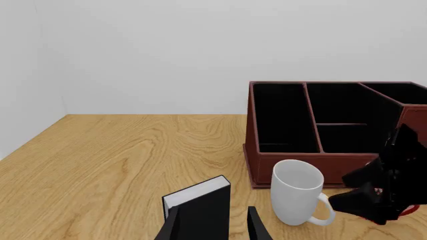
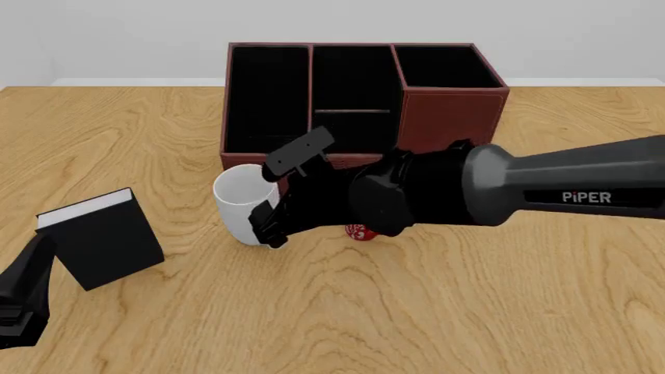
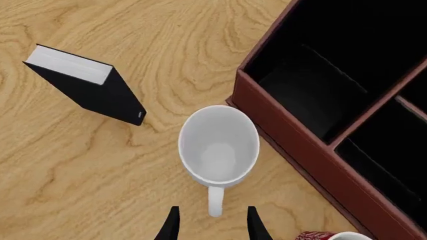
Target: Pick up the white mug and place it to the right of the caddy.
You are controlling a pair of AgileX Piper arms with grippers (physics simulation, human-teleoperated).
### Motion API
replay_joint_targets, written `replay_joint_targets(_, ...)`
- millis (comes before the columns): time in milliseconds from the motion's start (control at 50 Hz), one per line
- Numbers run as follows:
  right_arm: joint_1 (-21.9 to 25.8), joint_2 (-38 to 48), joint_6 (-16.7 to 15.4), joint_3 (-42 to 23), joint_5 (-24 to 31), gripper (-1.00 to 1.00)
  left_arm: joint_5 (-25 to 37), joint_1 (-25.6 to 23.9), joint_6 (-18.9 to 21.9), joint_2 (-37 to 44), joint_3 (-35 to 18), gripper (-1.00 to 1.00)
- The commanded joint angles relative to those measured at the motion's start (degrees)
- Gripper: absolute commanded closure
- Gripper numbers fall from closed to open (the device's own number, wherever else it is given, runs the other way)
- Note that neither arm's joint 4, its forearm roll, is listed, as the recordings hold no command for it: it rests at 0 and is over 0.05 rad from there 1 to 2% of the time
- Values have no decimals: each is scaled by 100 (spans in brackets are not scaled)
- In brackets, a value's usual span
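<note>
The white mug (image 2: 241, 201) stands upright on the table against the caddy's (image 2: 447, 113) front left corner. My right gripper (image 2: 272, 224) is open and hangs just over the near side of the mug. In the right wrist view the mug (image 3: 219, 145) is seen from above, and its handle points back into the gap between my right gripper's (image 3: 212, 227) fingers, which do not touch it. The caddy (image 3: 293, 140) lies beyond it. My left gripper (image 2: 23, 292) is open and empty at the near left. The left wrist view shows the mug (image 1: 297, 192) and the caddy (image 1: 267, 167).
A black book (image 2: 104, 238) with white pages stands tilted at the near left, just ahead of my left gripper (image 1: 213, 229); it also shows in the other views (image 1: 200, 205) (image 3: 87, 85). A red mug (image 2: 359, 232) is mostly hidden under my right arm (image 1: 377, 192); its rim shows (image 3: 327, 235).
</note>
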Motion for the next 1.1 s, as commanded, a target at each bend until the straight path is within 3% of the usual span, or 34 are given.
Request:
replay_joint_targets(20,16,254,121,-56,-75,-100,0,0,0,0,0,-100)
replay_joint_targets(620,8,680,238,-199,-134,-100,0,0,0,0,0,-100)
replay_joint_targets(640,-16,636,225,-173,-151,100,0,0,0,0,0,-100)
replay_joint_targets(1100,71,673,79,-235,-66,100,0,0,0,0,0,-100)
